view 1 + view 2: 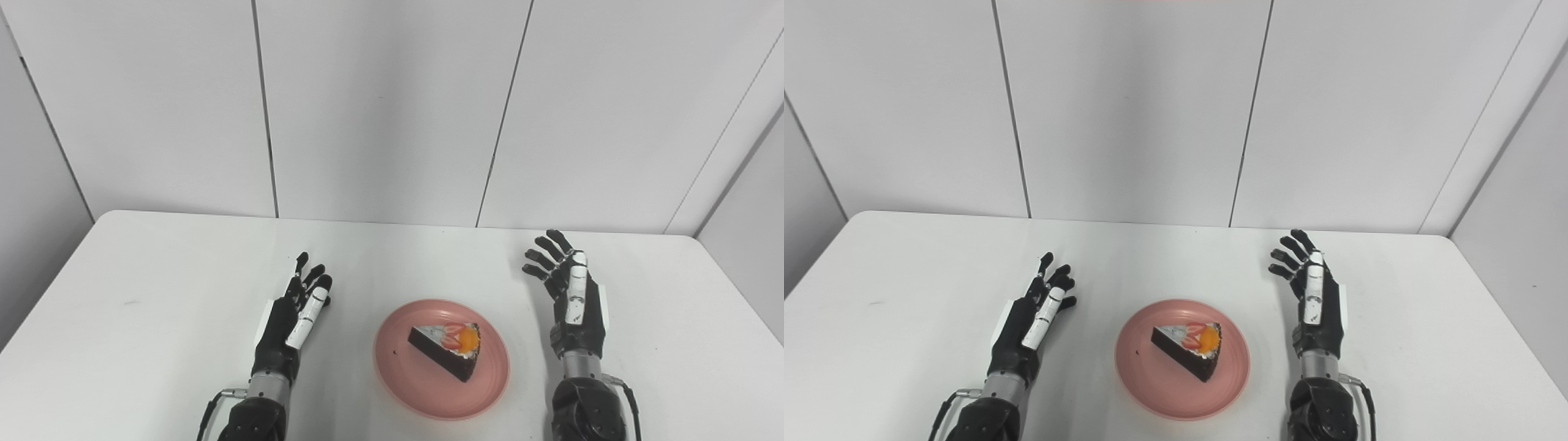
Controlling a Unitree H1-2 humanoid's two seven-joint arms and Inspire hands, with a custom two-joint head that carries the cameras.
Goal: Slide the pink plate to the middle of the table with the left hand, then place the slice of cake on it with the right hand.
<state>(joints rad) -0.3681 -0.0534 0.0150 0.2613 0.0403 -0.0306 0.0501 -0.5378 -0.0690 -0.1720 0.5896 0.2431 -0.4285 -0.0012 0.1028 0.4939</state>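
Plate [392, 367] is sitting mid-table [153, 294], near my edge. Left hand [294, 315] and right hand [572, 300] are flanking it, both empty, fingers spread. I'm seeing the cake slice [447, 349] lying on the plate.

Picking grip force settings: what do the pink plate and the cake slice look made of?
Pink plate: likely plastic, smooth with a soft sheen and faint concentric rings. Cake slice: dark, matte sides, white top with red and orange fruit; real or replica, cannot tell.
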